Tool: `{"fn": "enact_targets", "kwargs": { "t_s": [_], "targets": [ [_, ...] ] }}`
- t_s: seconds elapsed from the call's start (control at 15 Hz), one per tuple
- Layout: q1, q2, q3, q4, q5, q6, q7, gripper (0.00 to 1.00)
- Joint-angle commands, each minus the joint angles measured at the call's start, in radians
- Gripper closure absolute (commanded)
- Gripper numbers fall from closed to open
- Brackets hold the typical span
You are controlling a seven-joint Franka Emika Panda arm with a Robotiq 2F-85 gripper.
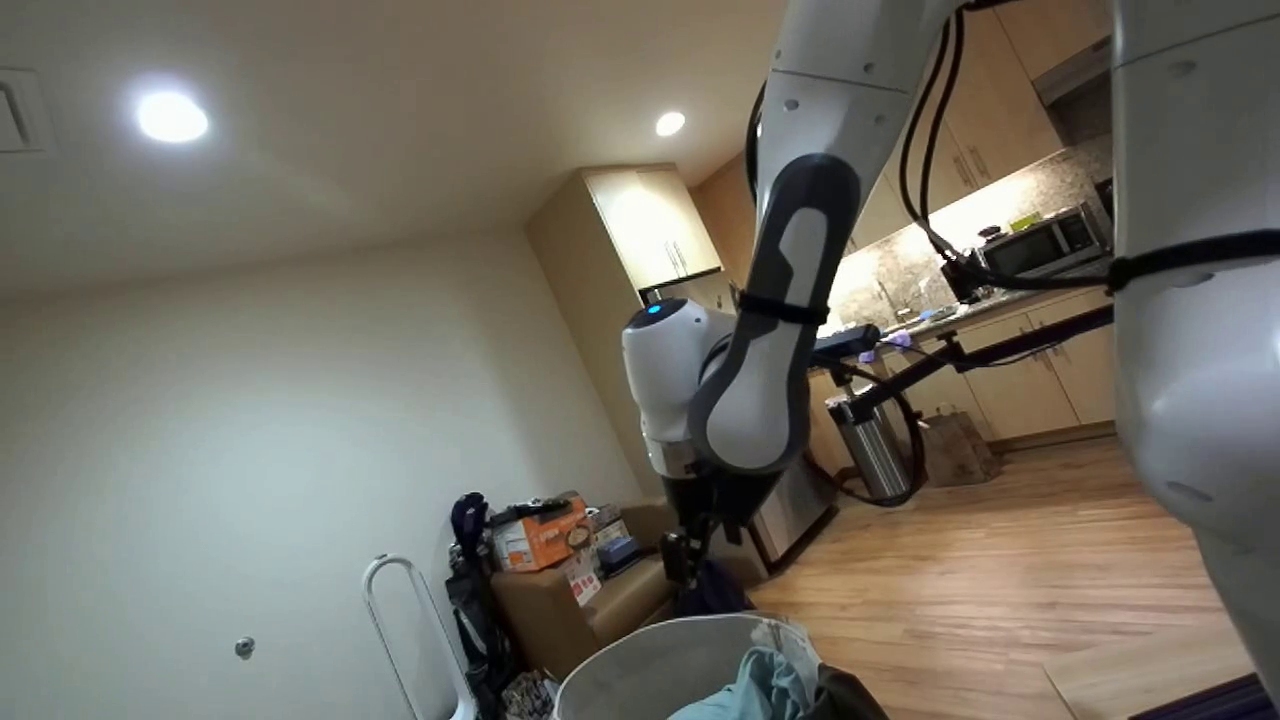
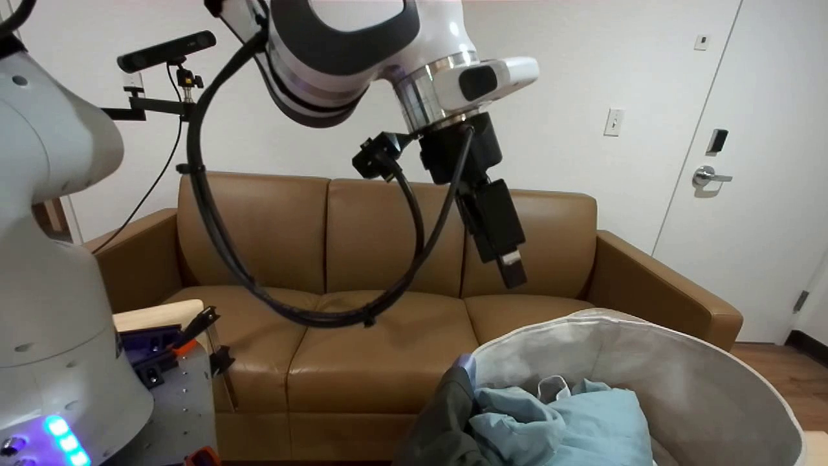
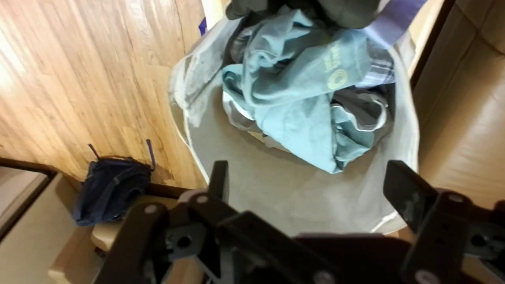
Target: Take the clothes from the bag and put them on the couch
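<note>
The light grey bag (image 2: 711, 375) stands in front of the brown couch (image 2: 381, 362); its round rim gapes upward. Inside lies a heap of clothes: a light blue garment (image 3: 292, 114) on top, plaid cloth (image 3: 378, 71) and grey pieces partly buried. A dark garment (image 2: 440, 421) drapes over the rim, near a lavender strip (image 3: 394, 23). Over the bag hangs my gripper (image 3: 307, 167), jaws wide apart, nothing between them. In the wrist view the clothes are beyond its fingertips. In an exterior view the gripper (image 2: 513, 277) is above the rim, before the couch. No clothes show on the couch seat.
A brown armchair (image 1: 545, 610) bears an orange box (image 1: 545, 535) and other items. A dark blue bag (image 3: 112, 189) rests by it. Cables (image 2: 291, 310) loop from the arm. The robot's mounting table (image 2: 181, 408) carries tools. A door (image 2: 750, 226) is beyond the couch.
</note>
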Motion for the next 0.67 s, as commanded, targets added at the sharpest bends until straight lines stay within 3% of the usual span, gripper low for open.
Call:
{"fn": "enact_targets", "kwargs": {
  "t_s": [0.0,0.2,0.27,0.47,0.53,0.6],
  "targets": [
    [-0.081,0.073,-0.019,-0.01,-0.081,0.081,0.111,0.0],
    [-0.137,0.082,-0.004,-0.022,-0.168,0.091,0.223,0.0],
    [-0.079,0.08,-0.045,-0.007,-0.101,0.052,0.128,0.0],
    [-0.091,0.086,-0.045,-0.007,-0.141,0.057,0.185,0.0],
    [-0.072,0.121,-0.058,0.008,-0.112,0.073,0.155,0.0],
    [-0.008,0.172,-0.112,0.017,-0.011,0.125,0.034,0.0]
  ]
}}
